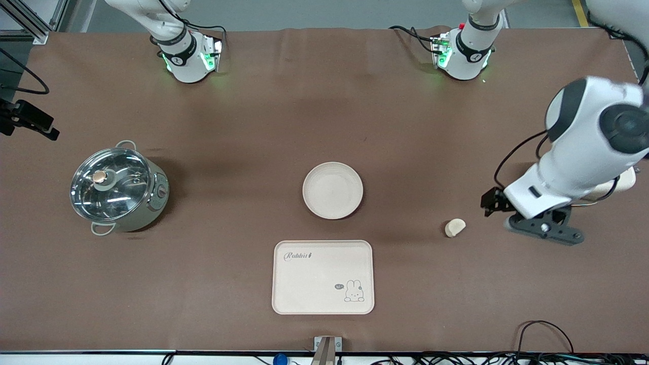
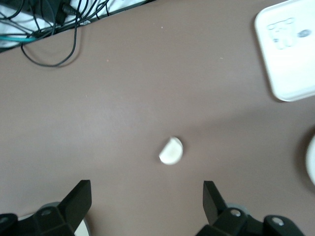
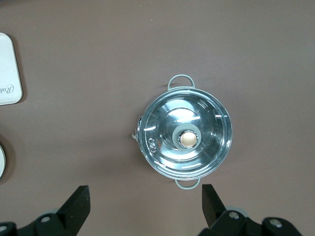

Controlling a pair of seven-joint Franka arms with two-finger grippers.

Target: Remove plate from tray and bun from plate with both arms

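sitting toward the right arm's end of the table, a lidded steel pot (image 1: 118,189) has no part in the task. right gripper (image 3: 142,206) hangs over that pot with jaws spread wide and nothing in them; it is just in the front view at the far left edge, this arm looks to be waiting. mid table, plate (image 1: 332,190) rests on the brown cloth, empty, off the tray and a little farther from the front camera than it. tray (image 1: 323,277) lies bare just nearer the camera, rabbit drawing up. toward the left arm's end, bun (image 1: 455,227) lies alone on the cloth, well apart from the plate. left gripper (image 2: 147,201) hovers just beside and above the bun, jaws released and wide, holding nothing. judging progress: plate is out of the tray, bun is off the plate, so both removals look done; what seems left is only pulling the arms clear
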